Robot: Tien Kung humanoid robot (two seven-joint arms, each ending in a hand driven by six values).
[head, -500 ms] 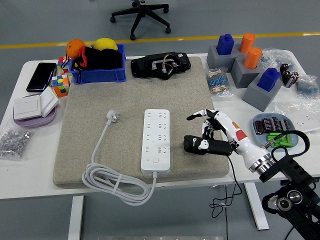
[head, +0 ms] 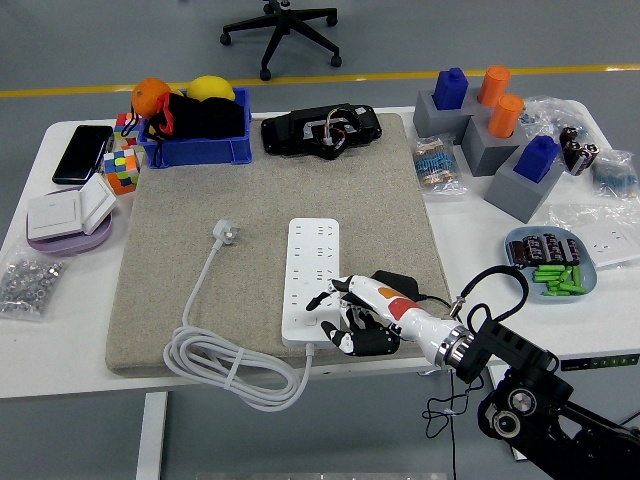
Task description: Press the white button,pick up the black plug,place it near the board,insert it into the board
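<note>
My right hand point(head: 352, 318) is low over the near end of the white power strip point(head: 313, 283), index finger and thumb reaching out apart, the other fingers curled in, holding nothing. My fingertips point(head: 318, 302) reach onto the strip's near right part, by the white button point(head: 312, 322); whether one is actually pressing it, I cannot tell. My forearm comes in from the lower right, crossing the near right corner of the grey felt mat point(head: 275, 240).

The black plug point(head: 393, 281) lies on the mat just behind my wrist, right of the strip and partly hidden by my hand. Its black cable point(head: 447, 400) drops over the table's near edge.

Room to move: right of the strip the mat is bare only beyond the black plug and its cable, and bare beyond the strip's far end up to the black device point(head: 320, 130) at the mat's far edge. To the left it is tighter: the strip's own white cord point(head: 225, 365) runs along the mat to its white plug point(head: 227, 233), and coils at the near edge, partly hanging off it. Off the mat on the right, a blue tray of batteries point(head: 551, 261) sits near the table point(head: 80, 350) edge. My left arm is out of view.
</note>
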